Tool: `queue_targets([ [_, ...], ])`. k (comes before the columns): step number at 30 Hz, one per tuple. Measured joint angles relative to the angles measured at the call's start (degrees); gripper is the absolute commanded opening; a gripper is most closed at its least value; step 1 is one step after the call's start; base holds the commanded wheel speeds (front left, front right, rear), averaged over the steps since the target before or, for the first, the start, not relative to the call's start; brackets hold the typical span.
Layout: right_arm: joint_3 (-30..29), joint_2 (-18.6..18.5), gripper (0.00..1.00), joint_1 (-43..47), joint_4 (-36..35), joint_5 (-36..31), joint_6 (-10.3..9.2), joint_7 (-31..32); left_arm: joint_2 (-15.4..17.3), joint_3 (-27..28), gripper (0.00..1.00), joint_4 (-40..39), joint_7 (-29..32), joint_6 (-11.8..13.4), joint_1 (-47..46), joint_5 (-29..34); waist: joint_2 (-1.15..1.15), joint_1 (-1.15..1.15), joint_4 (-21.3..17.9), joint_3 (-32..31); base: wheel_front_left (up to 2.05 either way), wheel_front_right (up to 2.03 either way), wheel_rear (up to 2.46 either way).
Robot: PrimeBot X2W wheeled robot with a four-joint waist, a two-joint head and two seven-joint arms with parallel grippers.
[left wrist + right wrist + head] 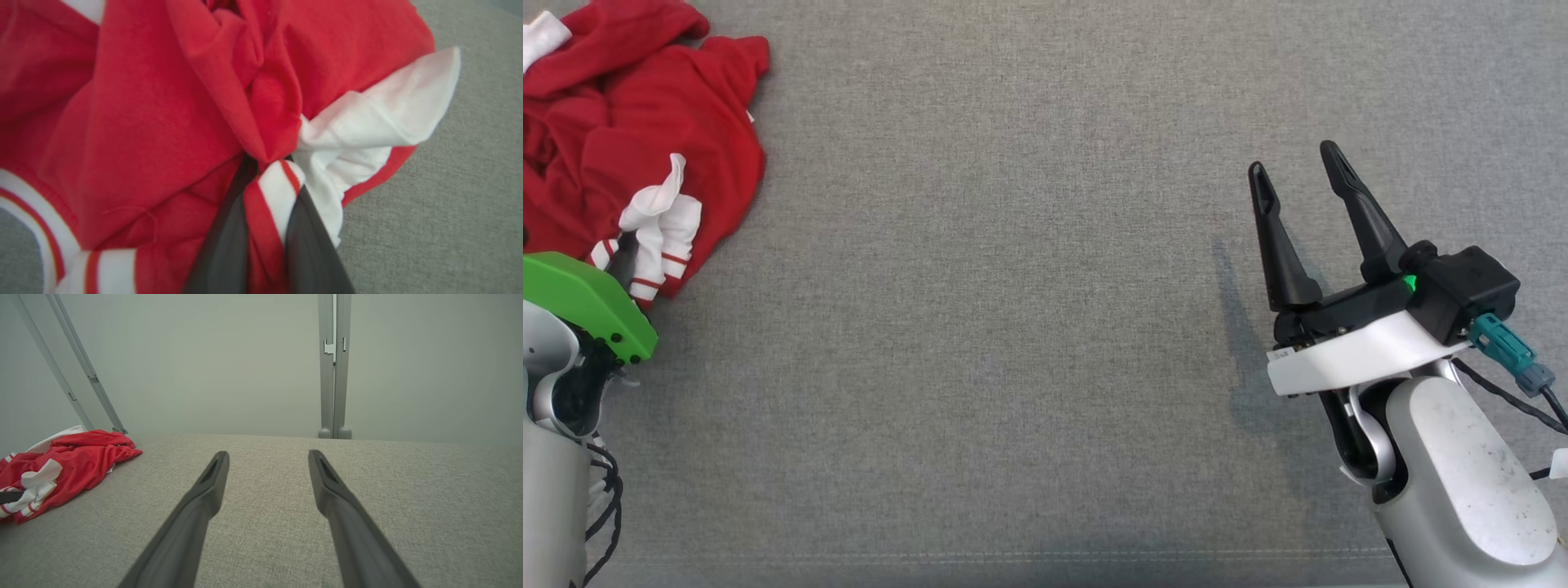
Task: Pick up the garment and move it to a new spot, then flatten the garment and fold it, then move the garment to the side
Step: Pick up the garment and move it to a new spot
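A crumpled red garment (629,139) with white, red-striped trim lies bunched at the far left of the grey surface. My left gripper (271,163) is shut on a fold of its striped white-and-red trim, red cloth spilling around the dark fingers (224,245). In the head view that gripper (625,260) sits mostly under its green cover at the garment's near edge. My right gripper (1294,159) hangs open over bare surface at the right, nothing between its fingers. Its own view has the open gripper (267,455) in front and the garment (77,461) far to the left.
The grey fabric surface (1013,327) spreads wide between the two arms, with a stitched seam near the front edge (1013,558). Behind it stands a pale wall with an upright metal post (334,367) and slanted rails (81,375) at the left.
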Motion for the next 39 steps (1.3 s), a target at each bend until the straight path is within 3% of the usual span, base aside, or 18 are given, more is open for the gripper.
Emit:
queue_targets([
  [8,-0.7,0.2,1.00,0.0,2.0,0.1,0.02,-0.5,-0.3,-1.4,0.00,-0.1,-3.6,-0.7,-1.2,1.1,0.00,0.00,0.1,-2.5,0.00,0.00,0.00],
  [19,-1.4,1.9,1.00,0.5,5.1,2.2,0.97,-1.2,-2.1,-5.2,0.00,-6.3,-7.0,-1.5,-5.8,2.6,0.00,0.00,0.2,-8.9,0.00,0.00,0.00],
  [28,-1.7,2.9,1.00,3.4,6.4,3.3,1.03,-1.3,-1.6,-9.4,0.00,-13.0,-7.6,-1.5,-10.2,4.2,0.00,-0.01,-2.6,-14.7,0.00,0.00,0.00],
  [39,-1.7,3.0,1.00,5.1,5.8,3.6,1.57,-1.3,-9.9,-17.0,0.00,-23.0,-6.7,-1.5,-15.2,0.9,0.00,0.00,-10.4,-18.4,0.00,0.00,0.00],
])
